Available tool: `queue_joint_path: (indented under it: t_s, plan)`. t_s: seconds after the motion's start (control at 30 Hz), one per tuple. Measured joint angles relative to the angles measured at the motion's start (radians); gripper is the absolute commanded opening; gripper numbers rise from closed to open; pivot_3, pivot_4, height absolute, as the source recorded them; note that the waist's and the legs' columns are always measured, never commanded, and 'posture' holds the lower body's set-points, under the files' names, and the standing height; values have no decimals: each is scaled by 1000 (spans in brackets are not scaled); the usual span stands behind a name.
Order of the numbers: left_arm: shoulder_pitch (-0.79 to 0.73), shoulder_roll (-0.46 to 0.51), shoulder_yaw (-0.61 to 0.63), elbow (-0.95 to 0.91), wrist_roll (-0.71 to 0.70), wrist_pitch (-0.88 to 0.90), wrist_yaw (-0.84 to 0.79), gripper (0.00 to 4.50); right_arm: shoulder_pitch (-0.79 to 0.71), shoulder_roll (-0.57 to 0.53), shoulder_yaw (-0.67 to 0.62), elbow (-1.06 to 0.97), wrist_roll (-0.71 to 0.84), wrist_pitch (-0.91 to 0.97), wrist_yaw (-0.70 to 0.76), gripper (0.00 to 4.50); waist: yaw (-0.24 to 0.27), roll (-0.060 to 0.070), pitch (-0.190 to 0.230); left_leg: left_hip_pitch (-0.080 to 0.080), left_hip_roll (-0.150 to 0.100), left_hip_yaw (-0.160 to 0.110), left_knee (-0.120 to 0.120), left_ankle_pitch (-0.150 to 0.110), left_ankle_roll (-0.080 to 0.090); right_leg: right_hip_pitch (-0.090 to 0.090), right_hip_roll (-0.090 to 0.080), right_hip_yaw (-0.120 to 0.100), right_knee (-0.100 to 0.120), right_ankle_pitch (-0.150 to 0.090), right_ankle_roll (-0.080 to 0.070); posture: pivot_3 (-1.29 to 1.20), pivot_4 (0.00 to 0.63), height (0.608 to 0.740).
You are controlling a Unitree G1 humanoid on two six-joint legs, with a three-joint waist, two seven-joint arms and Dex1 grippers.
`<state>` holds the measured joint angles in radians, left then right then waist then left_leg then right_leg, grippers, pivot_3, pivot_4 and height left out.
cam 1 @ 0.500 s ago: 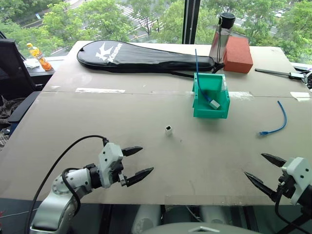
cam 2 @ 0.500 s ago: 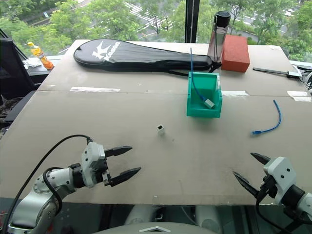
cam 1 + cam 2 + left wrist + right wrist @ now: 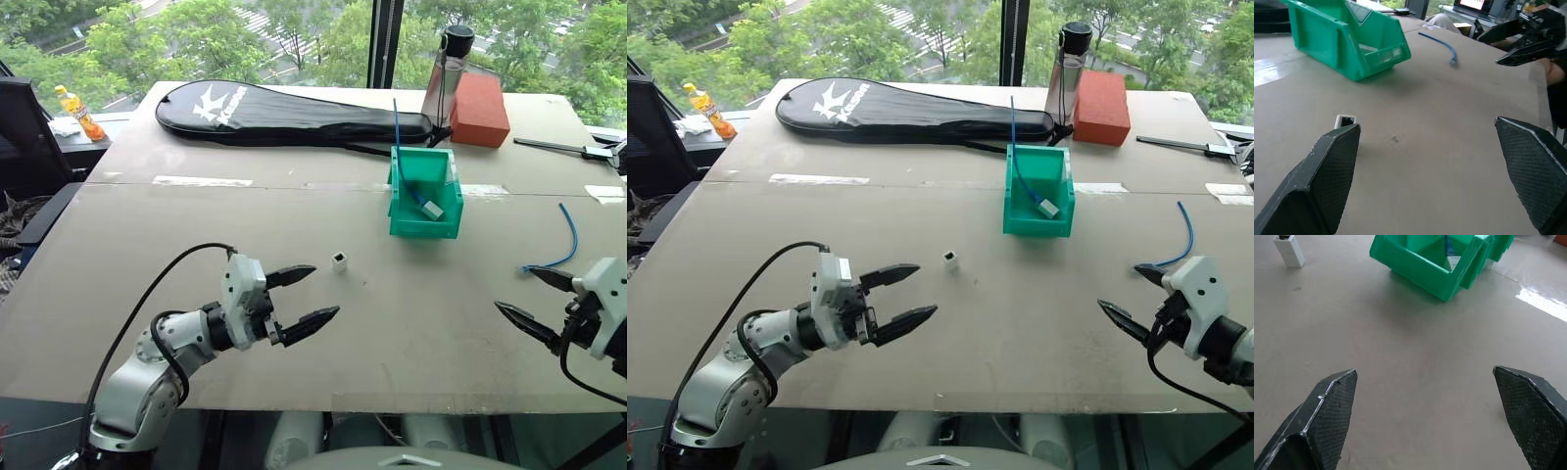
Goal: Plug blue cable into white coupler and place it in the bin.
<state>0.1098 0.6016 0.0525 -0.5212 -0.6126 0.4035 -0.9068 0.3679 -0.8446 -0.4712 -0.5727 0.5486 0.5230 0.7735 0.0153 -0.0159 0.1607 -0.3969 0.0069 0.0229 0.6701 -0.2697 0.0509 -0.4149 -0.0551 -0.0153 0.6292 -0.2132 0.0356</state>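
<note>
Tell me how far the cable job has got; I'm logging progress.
Nothing is done yet. The curved bright-blue cable lies loose on the table, apart from the tiny white coupler block, unplugged. In hand: nothing; the left gripper and right gripper are open and empty above the table. Left: grasp both, plug them, place them in the teal-green plastic bin, which already holds another blue cable.
</note>
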Motion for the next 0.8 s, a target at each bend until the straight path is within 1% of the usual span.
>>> queue_joint_path:
  t_s: [0.03, 0.07, 0.1, 0.13, 0.17, 0.2, 0.23, 0.27, 0.3, 0.37, 0.53, 0.8]
  plan:
    - [-8, 20, -16, -6, 5, -2, -22, 4500, -45, -107, 34, 48, -40, -3, 57, 4394, -1, 1, 0, 1, 0, 0, 1, 0, 0, 1, 1, 0, 0, 0, 0, 0, 150, 740]
    - [-40, 50, -45, -24, 22, -9, -55, 4500, -132, -284, 105, 157, -107, -24, 147, 4394, -4, 4, 3, 1, 0, 4, 2, 0, 1, 0, 1, 1, 0, 0, 0, 0, 150, 740]
    - [-56, 63, -56, -41, 25, -15, -68, 4500, -185, -340, 128, 220, -142, -37, 187, 4394, -4, 4, 3, 2, 0, 5, 2, 0, 1, 1, 1, 1, 0, 0, 1, 0, 150, 740]
    - [-58, 69, -57, -58, 28, -22, -77, 4500, -238, -372, 158, 268, -166, -57, 220, 4394, -4, 3, 3, 2, 0, 4, 2, 0, 1, 1, 1, 1, -1, 0, 1, 0, 150, 740]
    - [-61, 77, -65, -72, 30, -24, -84, 4500, -312, -405, 220, 335, -196, -85, 267, 4021, -4, 2, 2, 3, 0, 3, 2, 0, 1, 1, 2, 1, -1, 0, 1, 0, 150, 740]
    - [-66, 81, -71, -84, 31, -24, -84, 4500, -405, -412, 302, 413, -238, -122, 319, 3868, -5, 1, 3, 3, 1, 3, 2, 0, 1, 1, 3, 1, -1, 0, 0, 0, 150, 740]
    - [-76, 83, -80, -93, 32, -22, -85, 4500, -484, -411, 376, 486, -281, -160, 361, 3567, -4, 1, 3, 2, 1, 3, 2, 0, 1, 1, 3, 1, -1, 1, 0, 0, 150, 740]
    - [-86, 85, -89, -103, 32, -21, -86, 4500, -565, -403, 453, 567, -331, -200, 404, 3066, -4, 2, 3, 2, 1, 3, 2, 0, 1, 1, 4, 1, -1, 1, -1, 0, 150, 740]
    - [-96, 87, -96, -110, 32, -21, -86, 4500, -653, -384, 526, 657, -388, -244, 444, 3066, -4, 3, 3, 2, 1, 3, 2, 0, 1, 1, 4, 1, -1, 1, -1, 0, 150, 740]
    - [-104, 88, -99, -118, 32, -20, -81, 4500, -761, -347, 615, 782, -466, -318, 484, 3066, -3, 3, 4, 1, 1, 3, 2, 0, 0, 0, 4, 1, -1, 1, -1, 0, 150, 740]
    - [-104, 86, -103, -133, 32, -18, -57, 4500, -946, -268, 745, 1047, -622, -490, 538, 3066, -1, 4, 4, 0, 0, 4, 1, 1, 0, 0, 3, 2, -3, 1, 0, 0, 150, 740]
    - [-73, 87, -100, -146, 31, -19, -50, 4500, -1089, -206, 800, 1291, -724, -657, 574, 3066, -3, 4, 4, 2, 0, 5, 2, 1, 0, 1, 2, 2, -2, 1, -1, 0, 150, 740]
